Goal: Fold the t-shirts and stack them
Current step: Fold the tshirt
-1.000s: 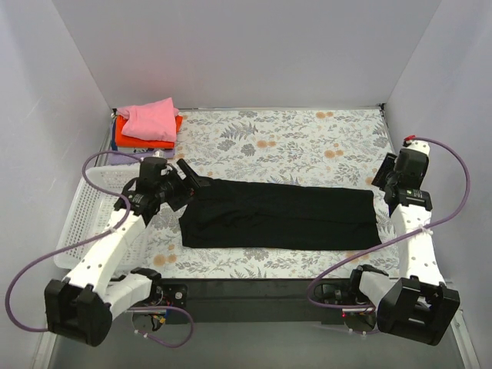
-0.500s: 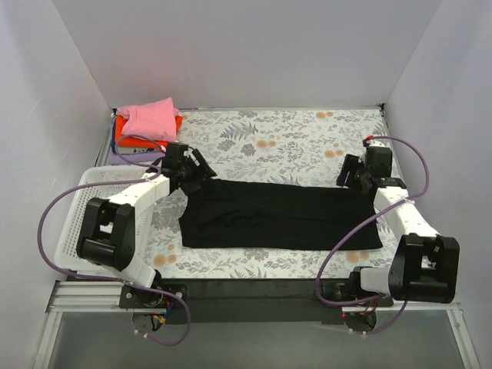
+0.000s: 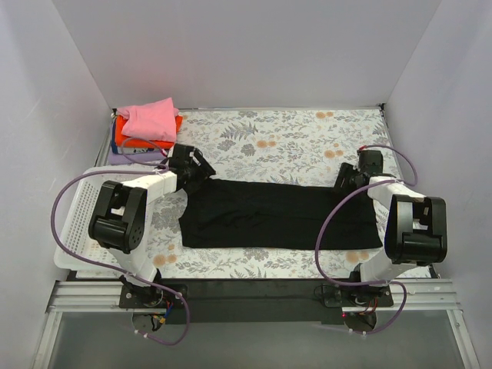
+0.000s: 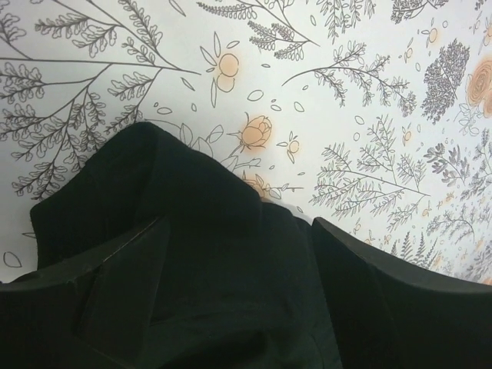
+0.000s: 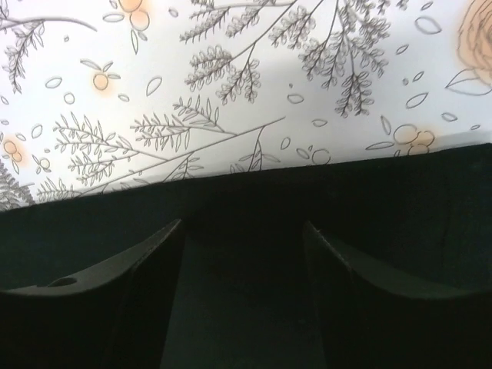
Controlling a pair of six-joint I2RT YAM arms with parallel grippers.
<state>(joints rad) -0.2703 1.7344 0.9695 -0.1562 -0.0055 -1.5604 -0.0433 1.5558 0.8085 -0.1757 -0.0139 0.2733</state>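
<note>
A black t-shirt (image 3: 280, 215), folded into a long band, lies across the middle of the table. My left gripper (image 3: 200, 171) is low at its far left corner, open, with the black cloth (image 4: 192, 223) lying between the fingers (image 4: 115, 265). My right gripper (image 3: 344, 178) is low at the far right corner, also open, its fingers (image 5: 150, 265) straddling the shirt's far edge (image 5: 254, 192). Neither pair of jaws is closed on the cloth. At the back left sits a stack of folded t-shirts: pink (image 3: 150, 119) on top, orange (image 3: 146, 141) under it, lilac (image 3: 127, 158) at the bottom.
A white mesh basket (image 3: 81, 223) stands at the left edge, beside the left arm. The flower-patterned tablecloth (image 3: 292, 142) covers the table. White walls close in the left, back and right sides.
Both arms have stretched forward and lowered, bringing the grippers from the shirt's ends onto its far corners. The right jaws have widened.
</note>
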